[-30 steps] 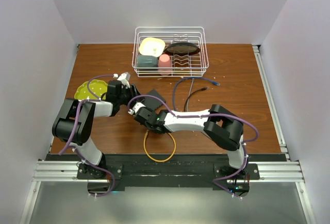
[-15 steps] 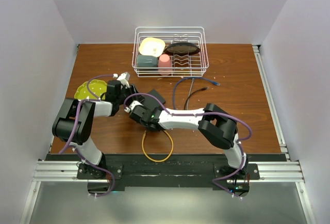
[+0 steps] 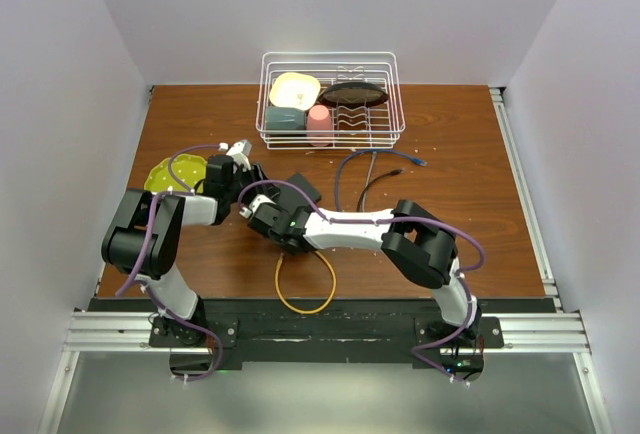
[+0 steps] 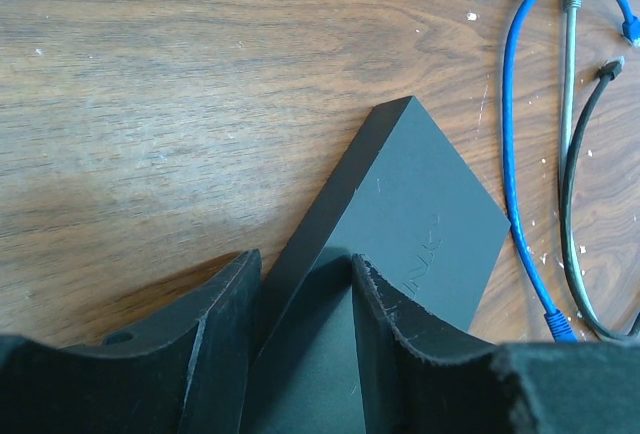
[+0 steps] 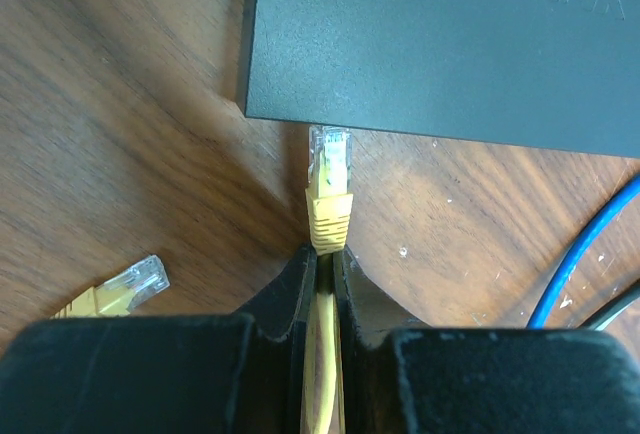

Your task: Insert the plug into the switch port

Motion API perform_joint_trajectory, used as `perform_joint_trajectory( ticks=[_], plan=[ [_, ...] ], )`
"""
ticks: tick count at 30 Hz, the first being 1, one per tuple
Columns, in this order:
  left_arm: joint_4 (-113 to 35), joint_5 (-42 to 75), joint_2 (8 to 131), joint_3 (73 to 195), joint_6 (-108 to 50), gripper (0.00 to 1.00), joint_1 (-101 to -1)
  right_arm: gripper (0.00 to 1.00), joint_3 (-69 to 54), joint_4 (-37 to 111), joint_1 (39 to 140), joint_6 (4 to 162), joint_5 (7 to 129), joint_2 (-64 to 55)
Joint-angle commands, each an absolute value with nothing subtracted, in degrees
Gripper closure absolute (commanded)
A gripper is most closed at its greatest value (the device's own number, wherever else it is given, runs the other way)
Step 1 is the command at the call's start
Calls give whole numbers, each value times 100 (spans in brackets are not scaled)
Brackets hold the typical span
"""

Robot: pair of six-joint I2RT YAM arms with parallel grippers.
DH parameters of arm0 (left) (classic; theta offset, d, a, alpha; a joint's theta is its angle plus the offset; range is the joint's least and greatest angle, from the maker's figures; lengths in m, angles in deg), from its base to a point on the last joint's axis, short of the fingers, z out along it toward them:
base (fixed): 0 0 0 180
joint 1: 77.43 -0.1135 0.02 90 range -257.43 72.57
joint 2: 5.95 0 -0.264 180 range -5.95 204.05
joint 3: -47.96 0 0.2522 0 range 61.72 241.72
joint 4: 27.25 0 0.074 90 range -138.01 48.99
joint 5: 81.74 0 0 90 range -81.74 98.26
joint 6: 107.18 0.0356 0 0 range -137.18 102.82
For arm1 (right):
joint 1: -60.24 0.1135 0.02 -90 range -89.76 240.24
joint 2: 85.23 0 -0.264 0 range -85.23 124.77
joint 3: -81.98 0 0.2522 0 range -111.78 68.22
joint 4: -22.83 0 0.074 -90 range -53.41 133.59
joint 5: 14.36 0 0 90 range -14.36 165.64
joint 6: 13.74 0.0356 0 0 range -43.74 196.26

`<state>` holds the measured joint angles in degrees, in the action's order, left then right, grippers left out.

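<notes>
**A:** Where is the plug?

**B:** Just above the middle of the right wrist view. The plug (image 5: pixel 329 159) is clear with a yellow boot and points up the frame at the box (image 5: pixel 450 44). Its tip meets the box's lower edge, near that edge's left corner. I cannot tell whether it has gone in at all.

**A:** And the port?

**B:** Out of sight. The camera looks down on the box's flat top, so no socket shows in the narrow edge facing the plug.

**A:** What is the right end effector doing?

**B:** The right end effector (image 5: pixel 322 254) is pressed together on the yellow cable (image 5: pixel 320 354), pinching it just behind the boot. Plug and cable run in one straight line up from between the fingers.

**A:** And the left one?

**B:** The left end effector (image 4: pixel 303 266) sits at the bottom of its own view, half spread with the near end of the box between its fingers (image 4: pixel 215 334). Both fingers look to be against the box, so it is gripping it. The box runs off diagonally toward the upper right.

**A:** Anything else nearby?

**B:** A second plug (image 5: pixel 135 279) lies on the table (image 5: pixel 120 104) at the lower left of the right wrist view, apart from the box. A blue cable (image 4: pixel 508 154) curves down the right side of the left wrist view, just beside the box's far corner. In the top view the yellow cable loops on the table at lower centre.
</notes>
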<state>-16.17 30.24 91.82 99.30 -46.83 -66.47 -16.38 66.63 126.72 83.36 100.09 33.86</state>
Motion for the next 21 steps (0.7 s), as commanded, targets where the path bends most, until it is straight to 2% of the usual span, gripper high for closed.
perform_joint_trajectory(
  ticks=[1, 21],
  plan=[
    [-1868, 3041, 9336, 9802, -4723, 55, -6679, 100, -1879, 6937, 12712, 8470, 9691, 3685],
    [-1851, 3085, 9397, 9810, -4741, 55, -6714, 100, -2284, 7631, 12712, 8602, 9427, 3940]
  ],
)
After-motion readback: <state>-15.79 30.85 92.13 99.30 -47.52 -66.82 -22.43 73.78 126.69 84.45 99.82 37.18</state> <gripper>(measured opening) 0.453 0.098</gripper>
